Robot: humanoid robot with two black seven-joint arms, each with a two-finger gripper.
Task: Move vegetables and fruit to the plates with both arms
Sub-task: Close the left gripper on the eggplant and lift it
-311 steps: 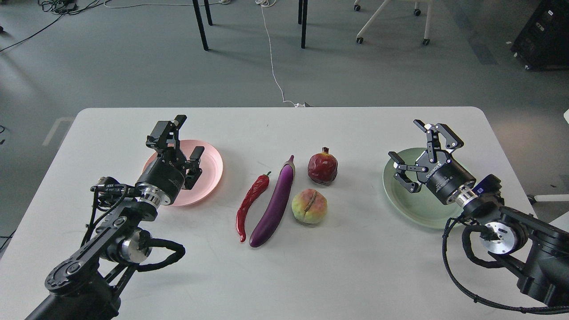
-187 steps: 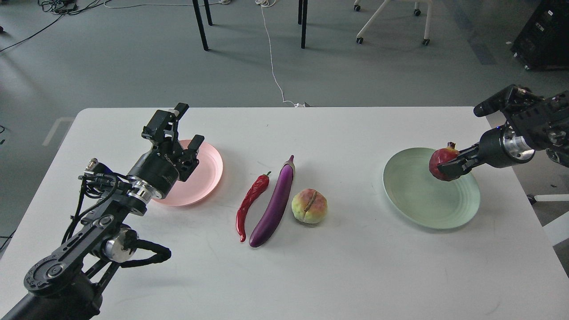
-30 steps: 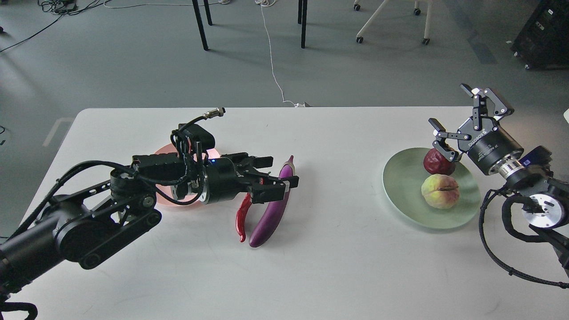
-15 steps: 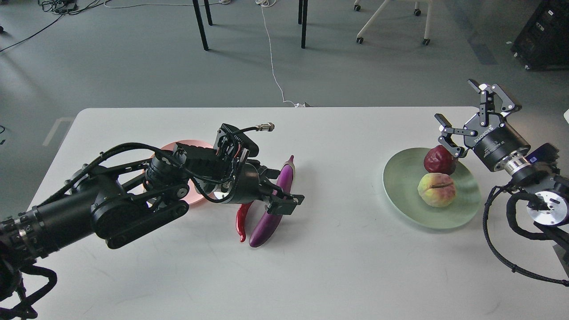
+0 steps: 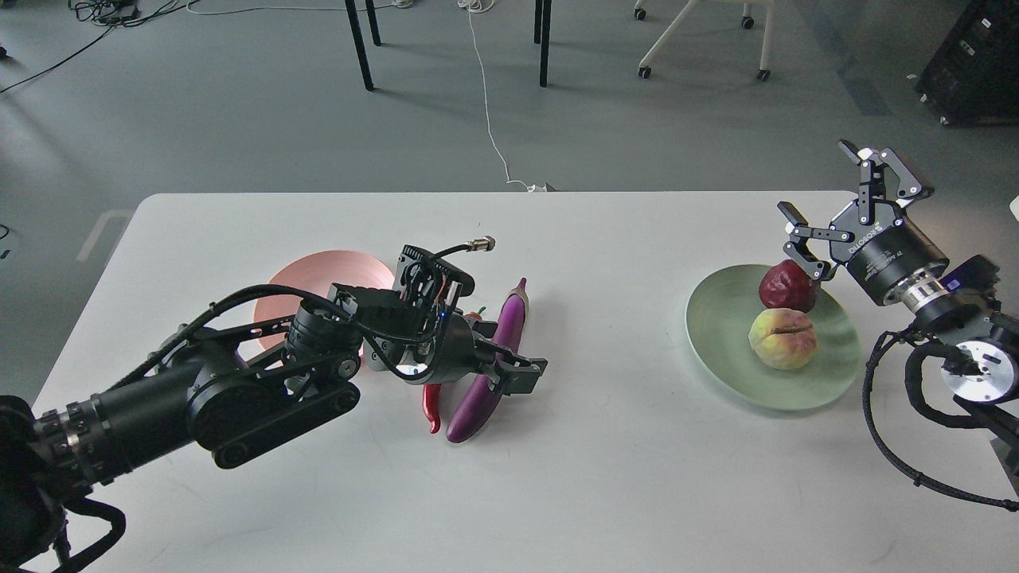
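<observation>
The purple eggplant (image 5: pixel 514 317) lies on the white table (image 5: pixel 637 477) at the middle, with the red chili (image 5: pixel 431 402) close on its left, partly hidden by my left arm. My left gripper (image 5: pixel 509 368) is low over the eggplant's middle, open, with one finger (image 5: pixel 529 372) on its right side and the other on its left. The pink plate (image 5: pixel 318 269) lies behind that arm, bare where it shows. The pomegranate (image 5: pixel 784 285) and the peach (image 5: pixel 782 338) lie on the green plate (image 5: pixel 716 334). My right gripper (image 5: pixel 815 180) is open and empty above the plate's far edge.
The table's far edge runs behind both plates and its right edge passes near the green plate. On the floor beyond are chair and table legs, a white cable (image 5: pixel 487 119) and a black cabinet (image 5: pixel 975 60).
</observation>
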